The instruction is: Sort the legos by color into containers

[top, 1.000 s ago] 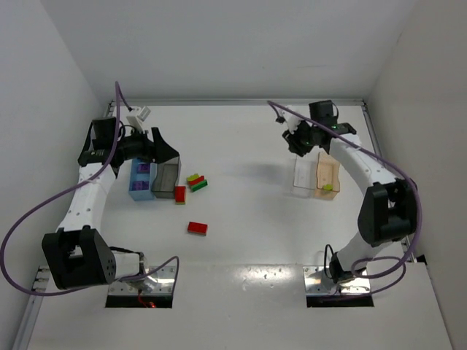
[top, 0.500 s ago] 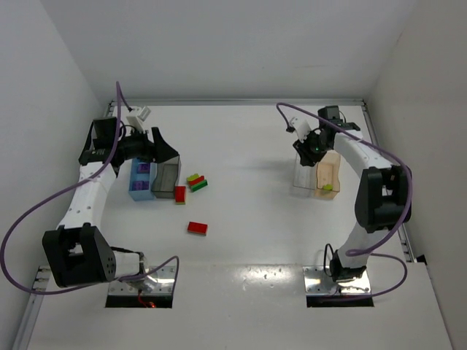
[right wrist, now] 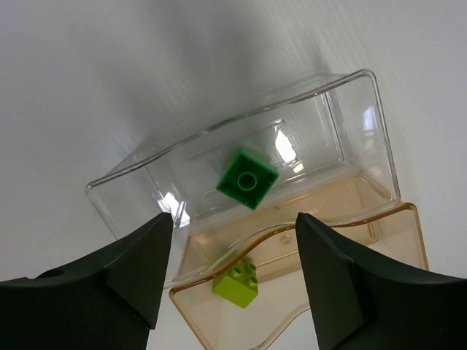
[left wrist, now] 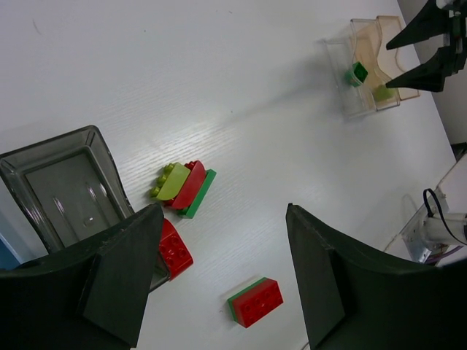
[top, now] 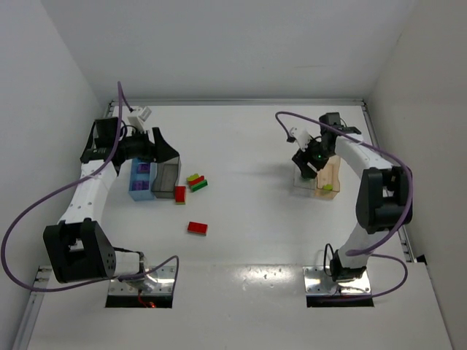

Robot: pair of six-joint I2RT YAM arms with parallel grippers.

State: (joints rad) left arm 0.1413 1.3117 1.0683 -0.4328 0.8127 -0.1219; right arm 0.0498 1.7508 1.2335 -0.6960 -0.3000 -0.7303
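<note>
Hovers R gripper (right wrist: 233, 222) over clear bin (right wrist: 139, 189), fingers wide apart, nothing btwn them; inside that bin, one green brick (right wrist: 248, 179), lying tilted; right against it, tan bin (right wrist: 398, 233) w/ one yellow-green brick (right wrist: 236, 281) at its near end. Holds L gripper (left wrist: 222, 219) wide too, empty, above table (top: 248, 146) just beside grey bin (left wrist: 44, 175); on grey bin's far side, touching it, blue bin (top: 135, 191) w/ purple bricks (top: 143, 168) in it. Loose on table: red brick (left wrist: 174, 251) just beside grey bin, partly hidden by L finger; stack (left wrist: 182, 186) of yellow-green, red & green pieces near it; red-on-green brick (left wrist: 255, 301) apart from those, nearer the arm bases; all well apart from the R-side bins.
</note>
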